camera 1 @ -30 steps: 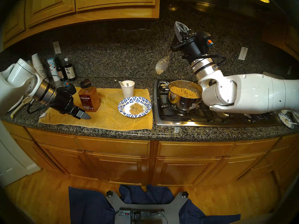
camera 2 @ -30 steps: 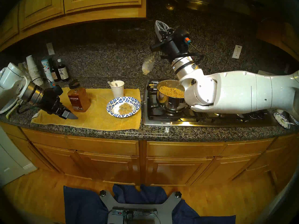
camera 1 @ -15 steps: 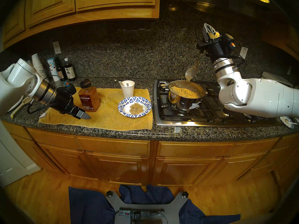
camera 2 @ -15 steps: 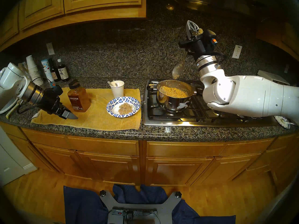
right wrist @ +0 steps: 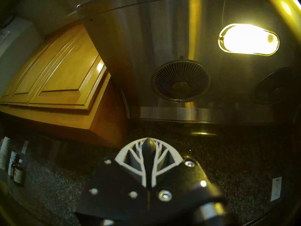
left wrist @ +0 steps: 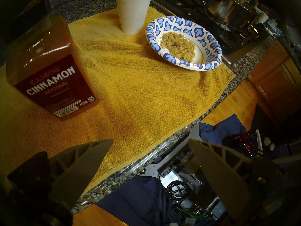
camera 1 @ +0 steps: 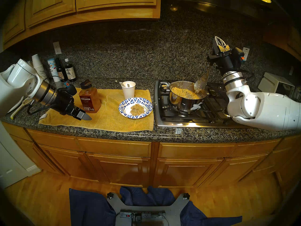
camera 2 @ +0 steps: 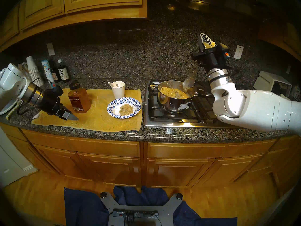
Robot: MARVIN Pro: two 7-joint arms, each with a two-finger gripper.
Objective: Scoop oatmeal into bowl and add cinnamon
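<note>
A: How are the tools seen?
B: The left tool, lower left, is spread wide and empty over the towel. The right tool, upper right, is clamped on a spoon dipped in the pot.

A: And the oatmeal?
B: A lump is seen in the bowl, centre frame; more fills the pot. The cinnamon is stood upright, left of the bowl.

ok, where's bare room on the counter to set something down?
Best patch: the yellow towel between the clear cinnamon jar and the blue-patterned paper bowl, out to the counter's front edge. A narrow granite strip behind the white paper cup is also free. Crowded: the back-left corner with dark bottles and stacked cups, and the stove around the steel pot.
</note>
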